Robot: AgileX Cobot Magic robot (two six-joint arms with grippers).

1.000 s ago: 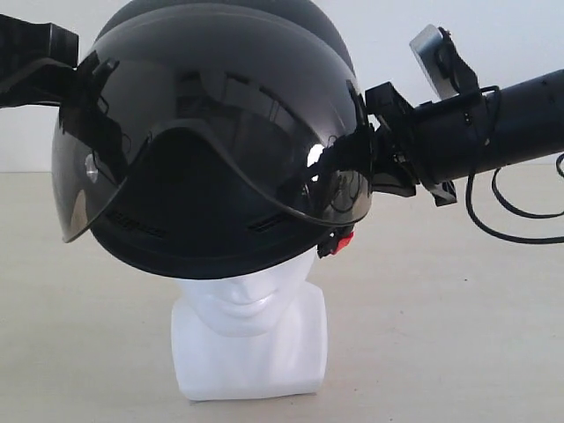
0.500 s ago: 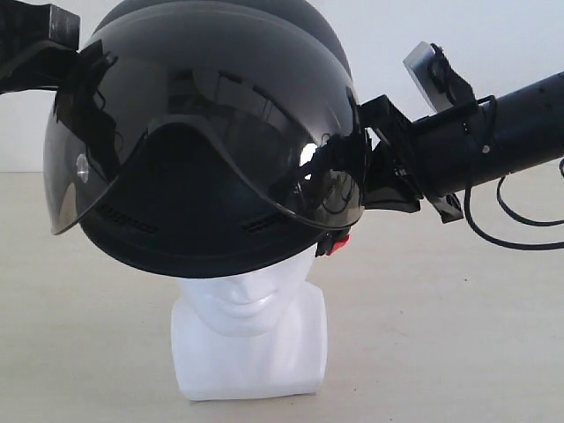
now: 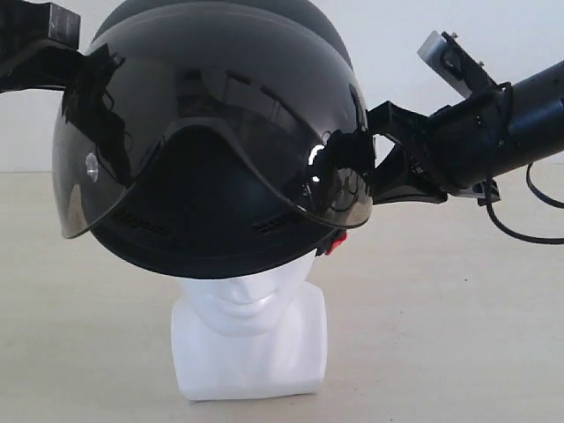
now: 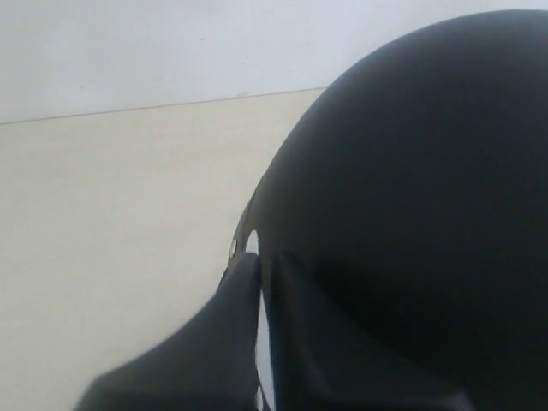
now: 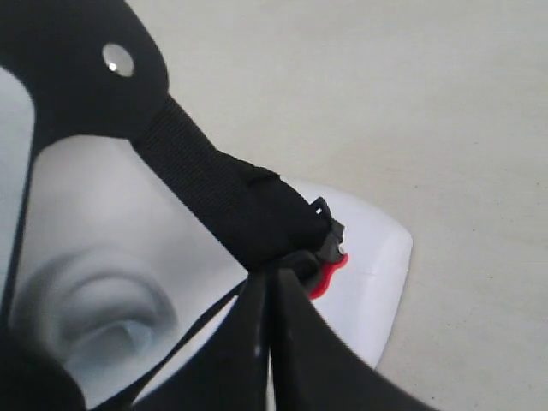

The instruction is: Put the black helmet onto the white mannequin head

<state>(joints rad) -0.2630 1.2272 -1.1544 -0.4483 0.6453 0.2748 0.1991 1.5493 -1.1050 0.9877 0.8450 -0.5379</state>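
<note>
a: exterior view, from the left: the left pincer (image 3: 88,70) is clamped narrow on the side edge of the black helmet (image 3: 220,106), its arm cut off by the frame. what worries you?
b: that's a thin edge to hold. if it slips, the shell could roll to one side. the helmet sits over the crown of the white mannequin head (image 3: 251,326), covering it down to the nose.
a: is it seated?
b: can't tell. the lining and the top of the head are hidden under the shell and the smoky visor (image 3: 75,198). pressing down off-centre might tip the head over on the worktop (image 3: 441,335).
a: and on the right?
b: the right pincer (image 5: 271,287) is shut beside the helmet's side, above the red buckle (image 5: 330,272). the strap hangs loose, and it could get trapped against the cheek. whether anything sits between the tips i can't make out.
</note>
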